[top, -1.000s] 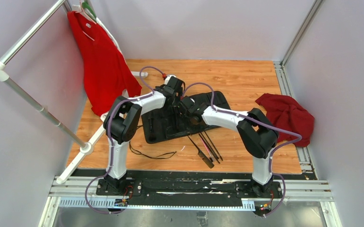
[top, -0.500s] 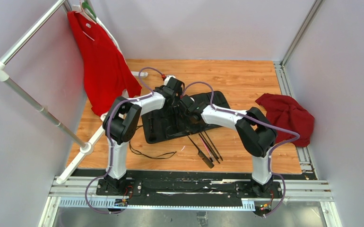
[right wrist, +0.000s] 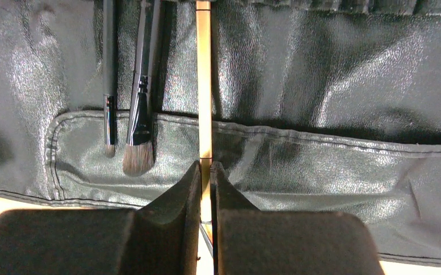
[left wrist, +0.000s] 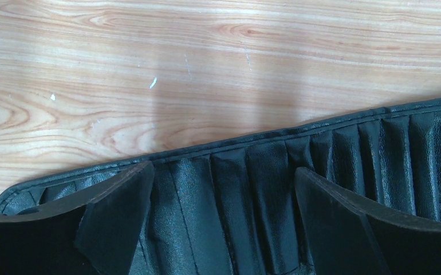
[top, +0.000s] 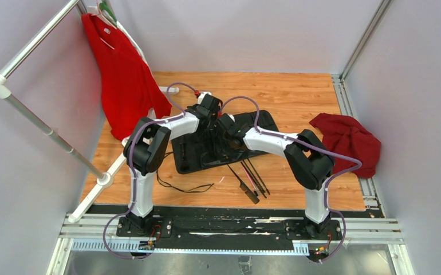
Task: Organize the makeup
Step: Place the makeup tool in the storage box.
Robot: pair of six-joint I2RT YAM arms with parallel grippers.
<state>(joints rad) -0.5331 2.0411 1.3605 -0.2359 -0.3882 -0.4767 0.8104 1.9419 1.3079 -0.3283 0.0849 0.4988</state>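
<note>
The black slotted case lies open mid-table. My right gripper is shut on a thin, light-handled makeup tool that lies crosswise over the case, its far end running under the upper fold. Two brushes sit in the case to its left. My left gripper is open and empty, its fingers straddling the case's pleated slots at the far edge. From above, both grippers, left and right, meet over the case. Several loose brushes lie near the case's front.
A thin black cord loops at the front left. A crumpled red cloth lies at the right. A red shirt hangs from a white rack at the left. Grey walls enclose the wooden tabletop.
My right arm has eased slightly farther over the case with the tool. The left arm has barely moved.
</note>
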